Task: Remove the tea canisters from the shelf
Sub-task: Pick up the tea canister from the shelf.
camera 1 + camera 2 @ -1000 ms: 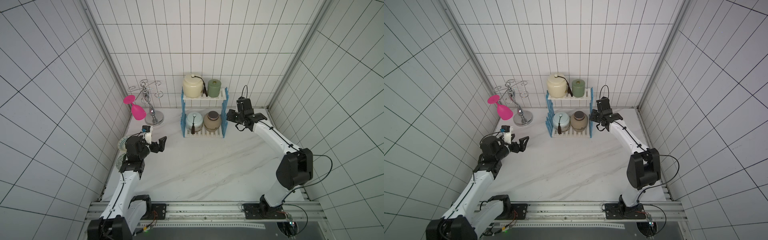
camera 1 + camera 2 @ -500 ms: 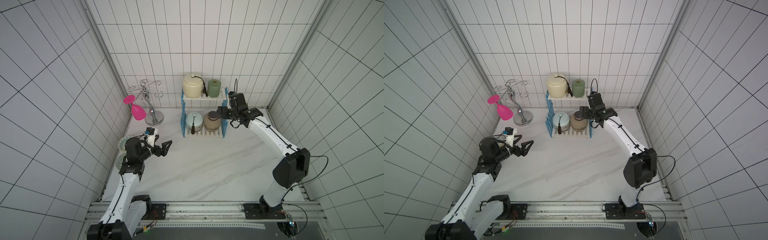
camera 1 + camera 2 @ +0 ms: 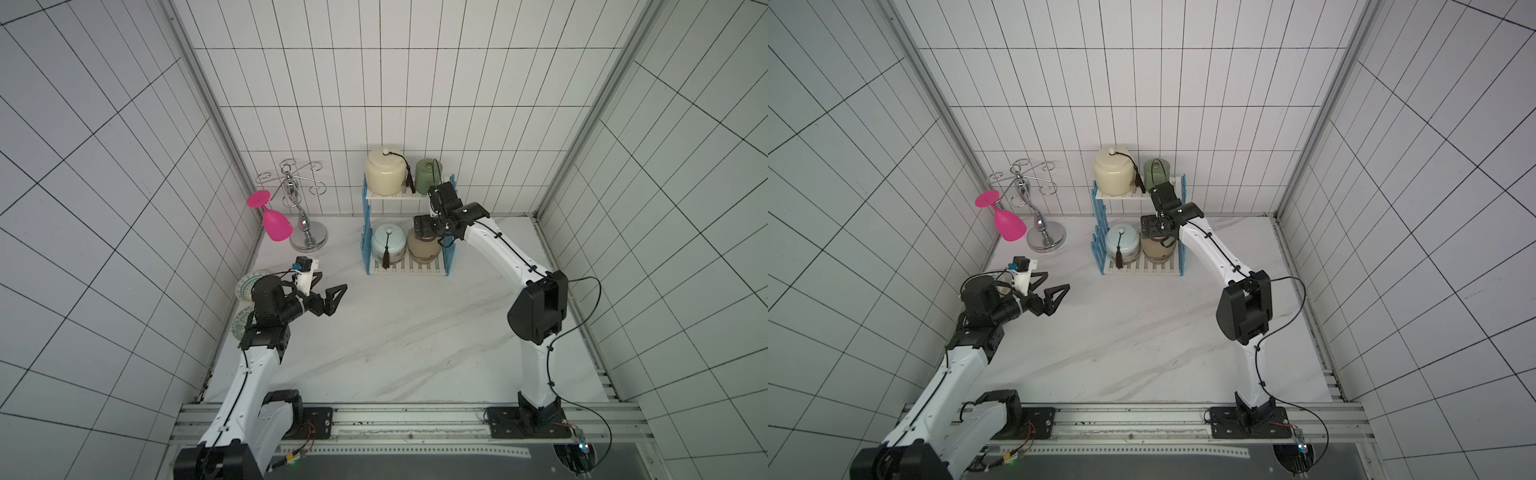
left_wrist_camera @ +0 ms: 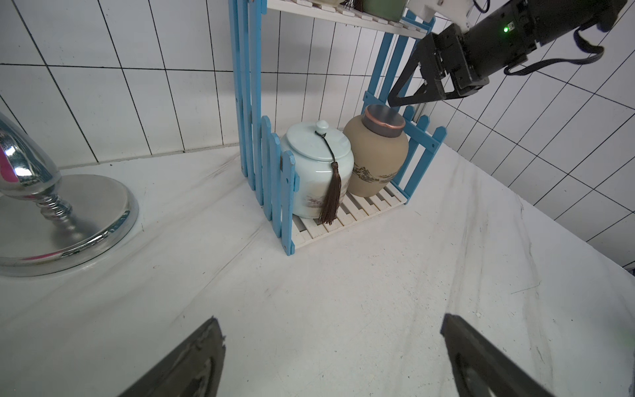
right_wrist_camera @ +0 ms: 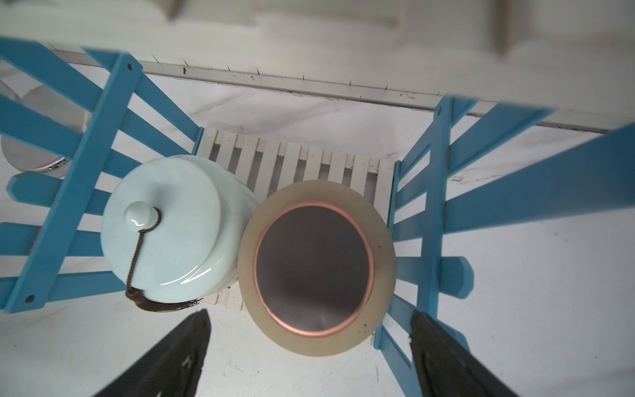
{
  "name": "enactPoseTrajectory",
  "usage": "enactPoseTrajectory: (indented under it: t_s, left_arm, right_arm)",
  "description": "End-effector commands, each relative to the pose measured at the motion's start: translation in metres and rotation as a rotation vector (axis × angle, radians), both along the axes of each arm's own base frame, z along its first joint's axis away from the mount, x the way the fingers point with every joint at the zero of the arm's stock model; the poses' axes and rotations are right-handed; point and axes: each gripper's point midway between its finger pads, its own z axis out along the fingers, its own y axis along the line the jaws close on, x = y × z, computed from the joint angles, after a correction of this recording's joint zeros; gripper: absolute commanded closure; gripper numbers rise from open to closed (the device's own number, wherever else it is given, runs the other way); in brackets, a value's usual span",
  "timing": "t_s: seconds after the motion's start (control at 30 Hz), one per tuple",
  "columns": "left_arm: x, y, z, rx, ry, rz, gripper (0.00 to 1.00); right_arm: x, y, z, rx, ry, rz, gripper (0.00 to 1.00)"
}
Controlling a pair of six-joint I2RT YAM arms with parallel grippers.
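Both wide: left fingers [image 4: 185, 371] over table [image 3: 395, 332]; right fingers [image 5: 171, 361] above tan canister [image 5: 314, 268] by shelf [image 5: 436, 206].

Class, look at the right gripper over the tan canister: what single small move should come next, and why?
Probably lower the right gripper straight down: its jaws stand open on either side of the tan canister, above its brown lid and not yet touching it.

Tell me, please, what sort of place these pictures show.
Probably a robot test booth styled like a kitchen corner: white tiled walls on three sides, a marble-look table, and two robot arms bolted to a metal rail in front.
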Motion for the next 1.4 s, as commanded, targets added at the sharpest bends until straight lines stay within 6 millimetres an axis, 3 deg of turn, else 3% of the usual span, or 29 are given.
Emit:
enactPoseTrajectory:
  t_s: [0.0, 0.5, 0.67, 0.8, 0.9, 1.1, 1.37]
  left_arm:
    - [-0.004, -0.003, -0.003, -0.003, -0.002, -0.019, 0.01]
    - [-0.003, -0.002, -0.005, -0.004, 0.004, -0.014, 0.01]
    - [-0.003, -0.002, -0.005, -0.004, 0.006, -0.013, 0.01]
    - [-0.004, -0.002, -0.005, -0.007, 0.008, -0.015, 0.01]
    - [-0.004, -0.002, -0.004, -0.008, 0.005, -0.016, 0.01]
    - [-0.004, -0.003, -0.004, -0.009, 0.008, -0.018, 0.01]
    - [-0.004, -0.004, -0.004, -0.008, 0.008, -0.021, 0.01]
  right_arm:
    - [0.003, 0.002, 0.002, -0.038, 0.011, 0.0, 0.06]
    - [0.018, 0.007, -0.024, -0.037, 0.064, -0.034, 0.01]
    - [0.012, 0.01, -0.009, 0.034, -0.004, -0.045, 0.01]
    - [0.008, 0.017, 0.017, 0.13, -0.154, -0.037, 0.01]
    - [0.008, 0.015, 0.02, 0.127, -0.193, -0.049, 0.0]
    - [0.011, 0.018, 0.011, 0.112, -0.207, -0.044, 0.01]
    - [0.017, 0.007, -0.012, 0.052, -0.21, -0.1, 0.01]
